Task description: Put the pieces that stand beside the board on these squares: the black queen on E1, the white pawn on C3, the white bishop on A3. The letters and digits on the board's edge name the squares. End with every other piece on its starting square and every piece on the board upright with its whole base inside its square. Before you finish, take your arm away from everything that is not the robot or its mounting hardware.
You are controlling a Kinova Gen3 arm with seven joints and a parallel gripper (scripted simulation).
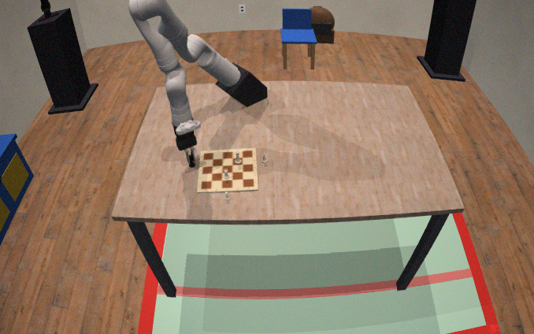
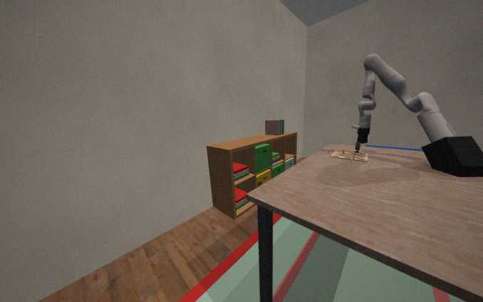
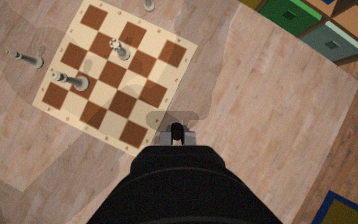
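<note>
Black queen [image 1: 192, 161] stands on the table beside the board [image 1: 228, 170], toward the left edge, and the gripper [image 1: 190, 157] is clamped on it. No piece is placed yet: pawn [image 1: 227, 196] and bishop [image 1: 265, 158] wait off the board.

Tan-and-brown chequered board [image 1: 228, 170], pale pieces, black queen [image 3: 176, 131], seemingly grey fingers, light wooden table [image 1: 335, 130].
</note>
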